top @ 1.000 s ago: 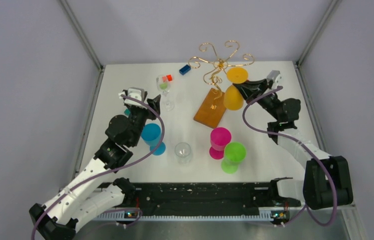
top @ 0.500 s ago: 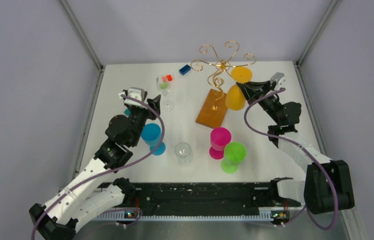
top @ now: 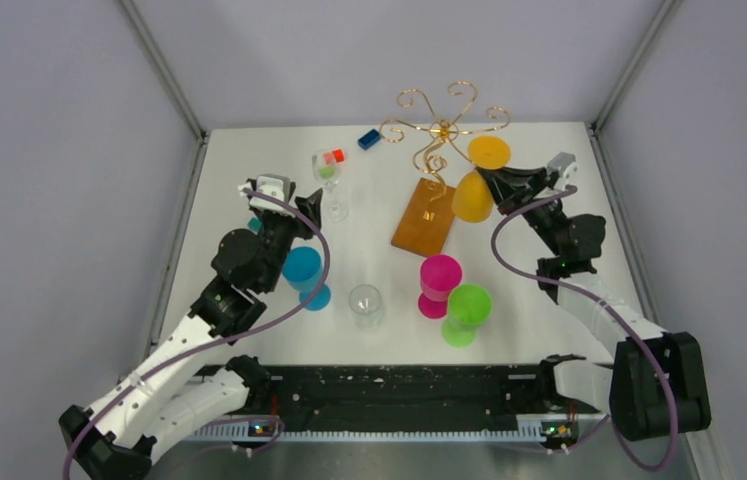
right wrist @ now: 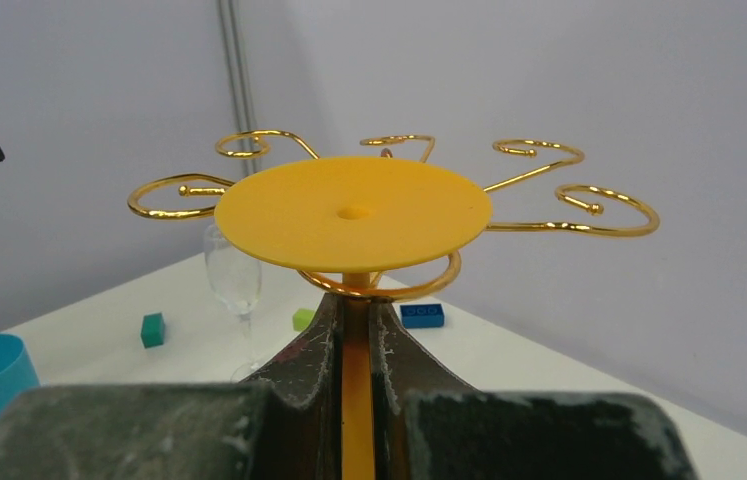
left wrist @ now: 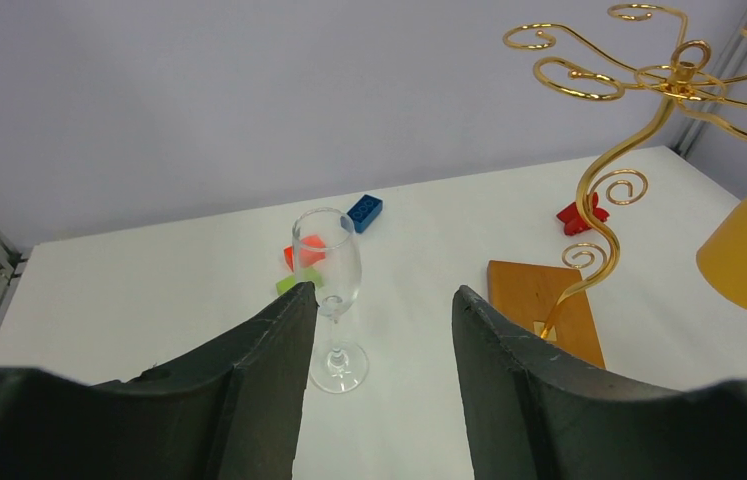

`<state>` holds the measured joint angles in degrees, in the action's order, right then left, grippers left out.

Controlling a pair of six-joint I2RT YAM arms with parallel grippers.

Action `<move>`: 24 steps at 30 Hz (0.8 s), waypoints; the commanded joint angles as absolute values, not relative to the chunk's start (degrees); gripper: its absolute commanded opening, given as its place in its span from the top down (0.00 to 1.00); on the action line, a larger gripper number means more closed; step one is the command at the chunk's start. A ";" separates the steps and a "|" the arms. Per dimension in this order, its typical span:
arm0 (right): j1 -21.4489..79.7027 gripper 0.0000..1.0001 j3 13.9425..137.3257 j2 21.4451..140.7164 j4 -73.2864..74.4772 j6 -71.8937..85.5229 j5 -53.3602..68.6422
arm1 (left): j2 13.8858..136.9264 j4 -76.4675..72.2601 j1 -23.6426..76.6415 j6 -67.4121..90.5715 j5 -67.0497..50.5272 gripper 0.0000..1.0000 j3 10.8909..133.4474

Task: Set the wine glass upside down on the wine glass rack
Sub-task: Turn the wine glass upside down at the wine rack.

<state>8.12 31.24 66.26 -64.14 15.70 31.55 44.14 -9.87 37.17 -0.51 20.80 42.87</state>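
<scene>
White table (top: 379,245), grey walls (top: 49,150) (metal-framed)

The right gripper (top: 494,184) holds the yellow plastic wine glass (top: 471,198) upside down, its round foot just beside the curled arms of the thin gold wire rack (top: 438,128).

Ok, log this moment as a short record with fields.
held item: yellow wine glass, upside down
holder: right claw, shut on its stem
rack: wine glass rack, one curl just under the glass's foot; cannot tell whether the foot rests on it
left claw: open, empty, facing the clear flute
flute: upright on the table, apart from the left claw
</scene>
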 commanded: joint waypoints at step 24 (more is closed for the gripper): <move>8.16 0.93 40.15 70.57 -53.59 15.48 28.45 | 44.16 -12.76 36.94 -0.22 20.95 0.41 43.42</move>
